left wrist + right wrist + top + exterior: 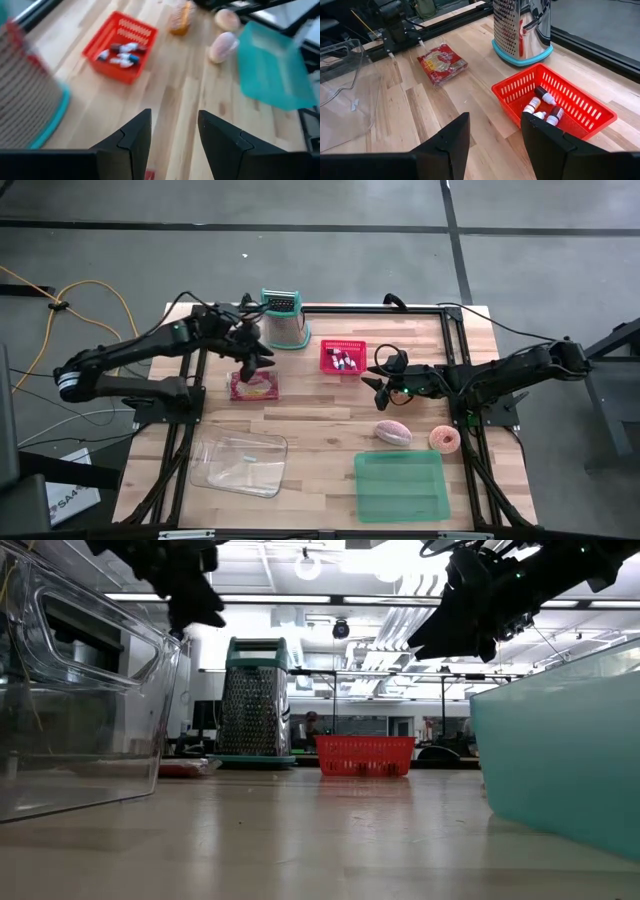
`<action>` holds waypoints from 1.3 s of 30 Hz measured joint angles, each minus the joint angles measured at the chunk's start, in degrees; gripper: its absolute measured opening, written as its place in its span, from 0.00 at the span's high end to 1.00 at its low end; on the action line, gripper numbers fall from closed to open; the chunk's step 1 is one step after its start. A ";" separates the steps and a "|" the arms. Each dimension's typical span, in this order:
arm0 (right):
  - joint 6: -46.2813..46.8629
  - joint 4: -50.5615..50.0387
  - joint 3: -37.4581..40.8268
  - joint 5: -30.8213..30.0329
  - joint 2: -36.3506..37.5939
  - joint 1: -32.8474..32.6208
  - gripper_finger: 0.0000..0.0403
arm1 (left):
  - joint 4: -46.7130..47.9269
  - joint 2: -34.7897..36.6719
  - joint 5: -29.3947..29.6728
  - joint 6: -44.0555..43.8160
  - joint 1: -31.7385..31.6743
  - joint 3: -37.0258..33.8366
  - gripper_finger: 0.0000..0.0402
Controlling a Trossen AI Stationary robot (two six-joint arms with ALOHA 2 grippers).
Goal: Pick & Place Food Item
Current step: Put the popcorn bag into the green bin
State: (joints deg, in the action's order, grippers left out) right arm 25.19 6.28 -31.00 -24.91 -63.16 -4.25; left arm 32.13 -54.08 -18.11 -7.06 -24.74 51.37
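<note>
Wooden table (330, 412), read from near edge to far edge.

Near-left corner: clear container (240, 465), with no food visible inside. Near-right corner: green tray (400, 485), likewise unfilled. Just beyond the tray, toward the right edge: pink food item (392, 431) and doughnut (444, 439), side by side and apart from both arms.

Mid-table, left: red food packet (254, 386), flat on the wood, judged the likeliest object of the task. Directly above its far side: left gripper (174, 117), fingers spread, pinching nothing, touching nothing. Mid-table, right of centre: right gripper (495, 120), also spread and holding nothing, raised off the wood, aimed toward the red basket (343, 358) of small bottles.

Far edge, left of centre: metal grater (283, 320), upright on its teal base.

Progress, as judged: nothing picked, nothing placed. Remaining: descent onto the chosen item, closure, lift, carry to a container, release.
</note>
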 joint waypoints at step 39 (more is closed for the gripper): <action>0.00 -0.02 0.00 0.01 0.00 0.00 0.59 | 20.17 -7.93 13.91 -0.84 2.74 0.00 0.61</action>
State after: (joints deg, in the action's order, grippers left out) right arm 25.19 6.26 -31.00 -24.89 -63.16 -4.25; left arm 52.30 -62.01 -4.21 -7.90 -22.00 51.37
